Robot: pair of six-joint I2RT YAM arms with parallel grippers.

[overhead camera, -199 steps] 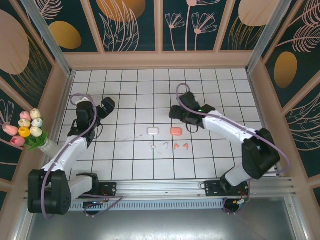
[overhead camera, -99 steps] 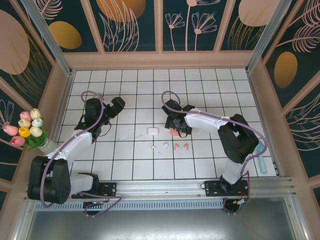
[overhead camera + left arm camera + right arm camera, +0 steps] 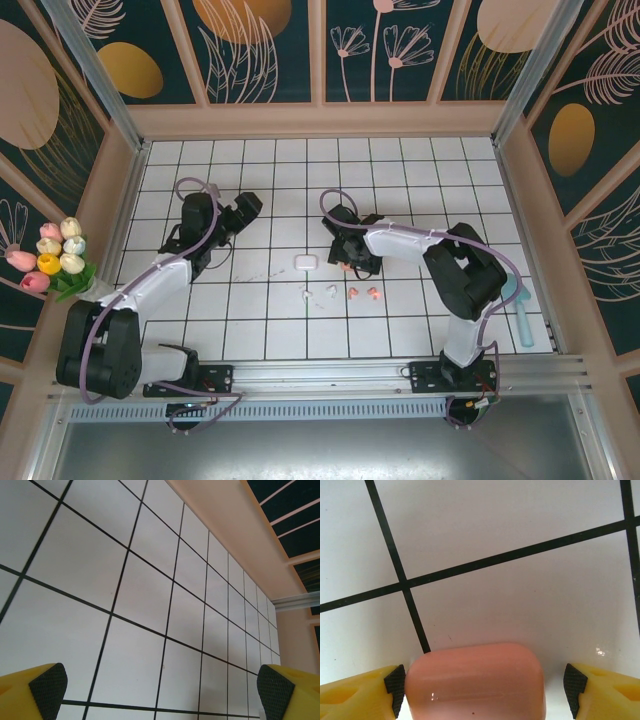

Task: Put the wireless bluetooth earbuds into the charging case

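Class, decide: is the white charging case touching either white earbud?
Apart. The top view shows bare tile between the white charging case and the white earbuds.

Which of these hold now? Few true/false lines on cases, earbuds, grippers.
1. The right gripper straddles the salmon-pink rounded charging case, jaws open. True.
2. The left gripper holds the white case. False: the white rounded charging case lies free on the tiles; the left gripper is open over bare tiles.
3. The two white stemmed earbuds and two salmon-pink stemmed earbuds lie on the tiles, outside both cases. True.
4. Tulips stand right of the table. False: the tulip bunch is on the left.
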